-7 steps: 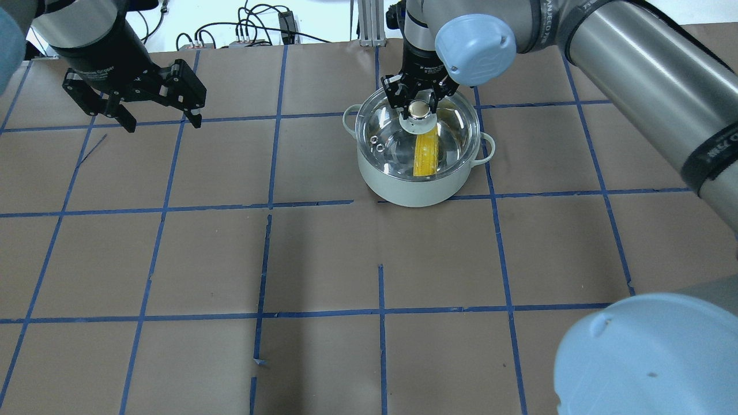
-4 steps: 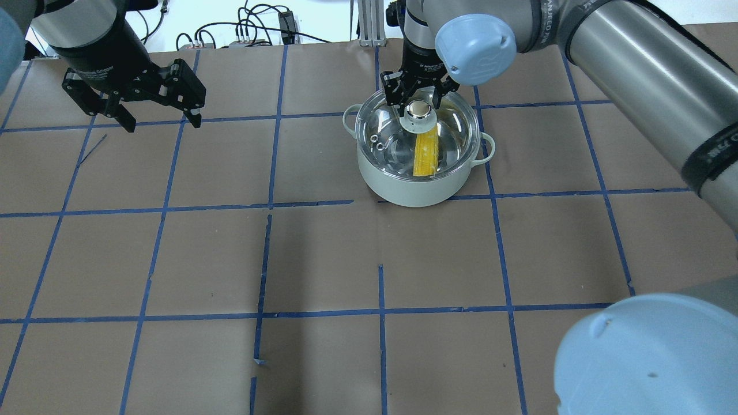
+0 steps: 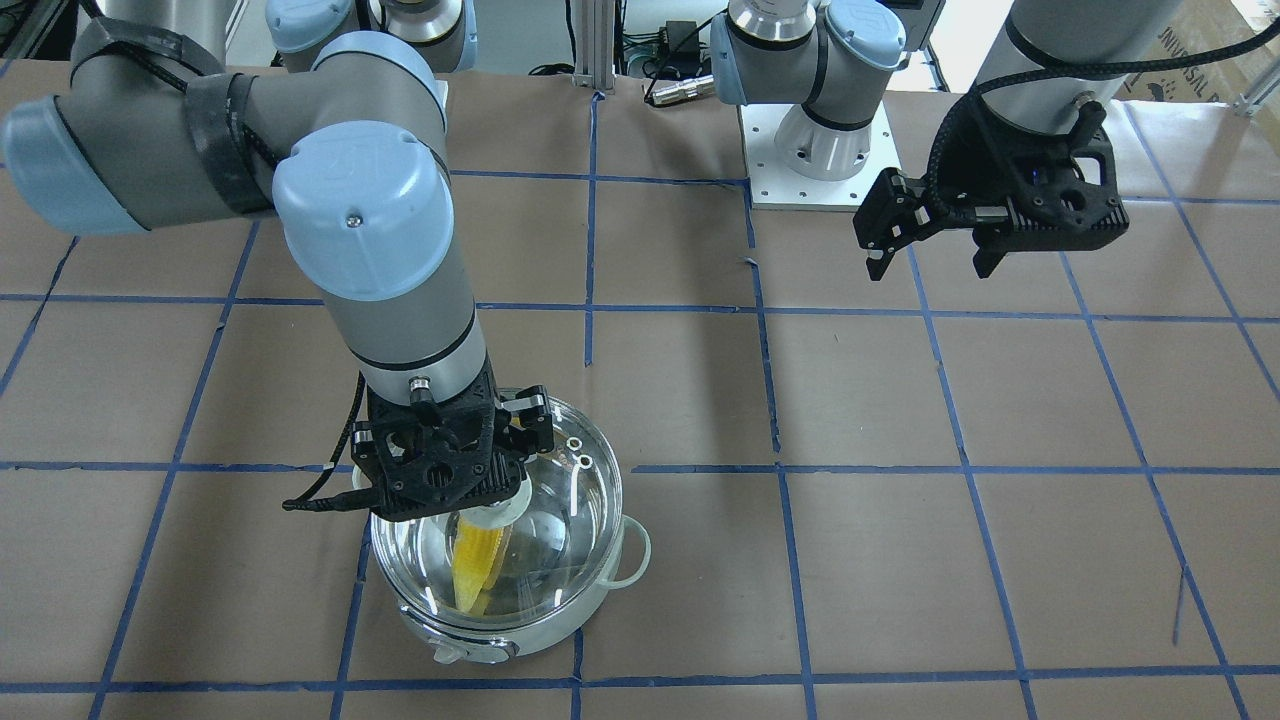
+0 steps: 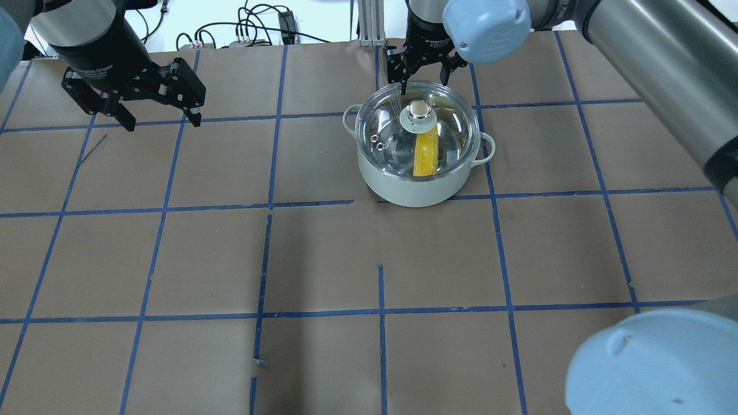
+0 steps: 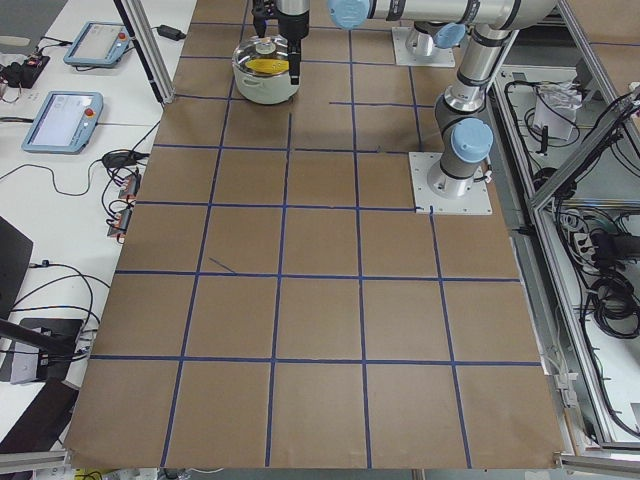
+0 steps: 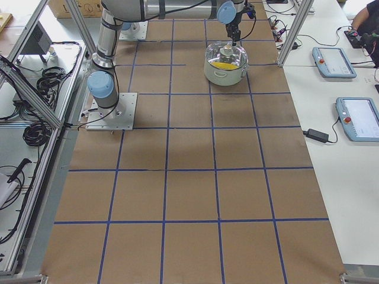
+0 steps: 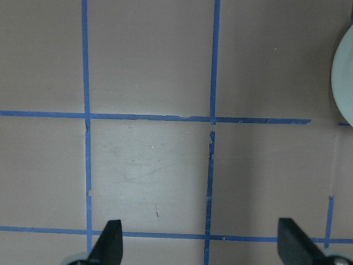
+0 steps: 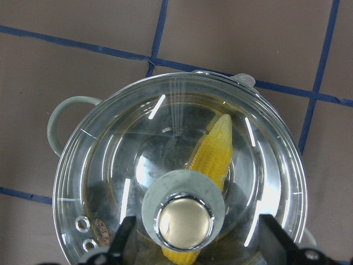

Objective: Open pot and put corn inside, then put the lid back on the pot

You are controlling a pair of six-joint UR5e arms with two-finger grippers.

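one paper-covered table point(image 4: 323, 259), blue tape grid. you'll find the pot point(image 4: 418, 187) upright on its far half, toward the robot's right. lid point(image 4: 455, 124) is seated on the pot's rim, closed. left gripper point(image 4: 162, 118) hangs over bare table, well apart from the pot, fingers spread, holding nothing. right gripper point(image 4: 425, 79) hovers above the lid, fingers released and wide. corn point(image 4: 425, 153) lies inside the pot, under the glass. knob point(image 8: 185, 221) sits between the right fingers in the wrist view, just let go.
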